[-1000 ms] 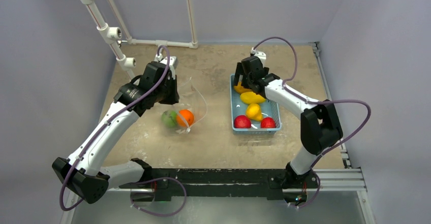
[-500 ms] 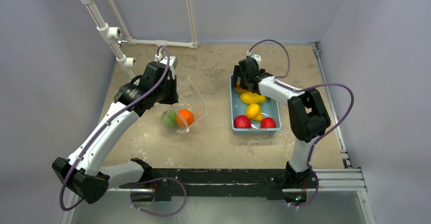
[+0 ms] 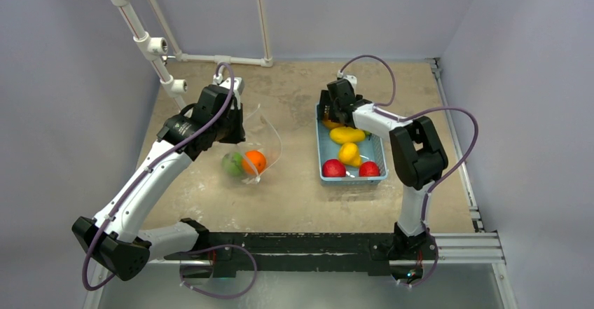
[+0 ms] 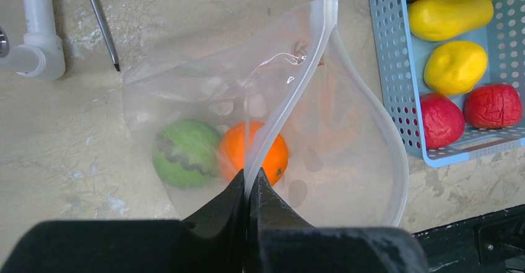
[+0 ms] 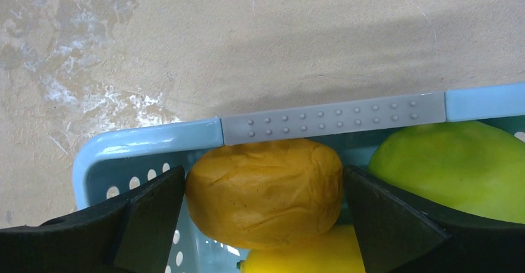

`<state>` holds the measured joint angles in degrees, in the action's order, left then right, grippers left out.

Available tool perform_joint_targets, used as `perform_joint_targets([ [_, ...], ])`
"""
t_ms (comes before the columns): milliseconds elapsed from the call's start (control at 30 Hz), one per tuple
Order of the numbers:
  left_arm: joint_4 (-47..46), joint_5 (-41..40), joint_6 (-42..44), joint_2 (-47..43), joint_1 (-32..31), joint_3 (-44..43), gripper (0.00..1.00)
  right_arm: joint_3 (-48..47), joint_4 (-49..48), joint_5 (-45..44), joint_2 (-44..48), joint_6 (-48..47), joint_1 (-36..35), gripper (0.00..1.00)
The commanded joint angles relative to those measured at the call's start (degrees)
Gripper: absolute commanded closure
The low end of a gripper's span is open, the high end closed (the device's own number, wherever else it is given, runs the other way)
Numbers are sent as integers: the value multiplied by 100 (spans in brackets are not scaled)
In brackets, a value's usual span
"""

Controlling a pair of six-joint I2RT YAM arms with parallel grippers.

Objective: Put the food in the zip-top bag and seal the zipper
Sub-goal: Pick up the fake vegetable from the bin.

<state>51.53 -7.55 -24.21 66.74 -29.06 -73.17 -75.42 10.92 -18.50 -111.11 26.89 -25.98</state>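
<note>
My left gripper (image 4: 249, 183) unmoved, clamped on whitish zipper strip (image 4: 283, 107) of clear crinkly plastic bag (image 4: 186, 93); striped green toy fruit (image 4: 184, 153), round orange toy fruit (image 4: 265, 155) inside. Right gripper (image 5: 263, 192), jaws wide, pushed farther into light-blue slotted basket (image 5: 155, 138), straddling orange-yellow toy fruit (image 5: 266, 180).

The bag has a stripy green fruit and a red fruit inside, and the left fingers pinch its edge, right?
Not quite. Beside the stripy green fruit, the bag holds an orange fruit, not a red one; the left wrist view shows it. The left fingers do pinch its edge.
</note>
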Motion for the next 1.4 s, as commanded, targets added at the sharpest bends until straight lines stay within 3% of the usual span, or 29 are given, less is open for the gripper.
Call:
perform_joint_targets([
  [0, -115, -37, 110, -11, -21, -101, 100, -165, -146, -47, -59, -79, -2, 3],
  [133, -117, -24, 107, -18, -21, -67, 100, -127, -147, -33, -43, -92, -2, 19],
  [300, -133, -4, 98, -24, -21, -37, 100, -92, -134, -10, 106, -106, -1, 49],
  [467, -155, 27, 91, -25, -21, -37, 100, -79, -51, -54, 343, -99, 4, 71],
  [833, -191, 58, 57, -8, -21, -35, 100, -62, 211, -186, 1225, -38, 3, 77],
  [1367, -246, 140, 46, 85, -21, -101, 100, 22, 103, 1194, 3170, -530, -548, 74],
])
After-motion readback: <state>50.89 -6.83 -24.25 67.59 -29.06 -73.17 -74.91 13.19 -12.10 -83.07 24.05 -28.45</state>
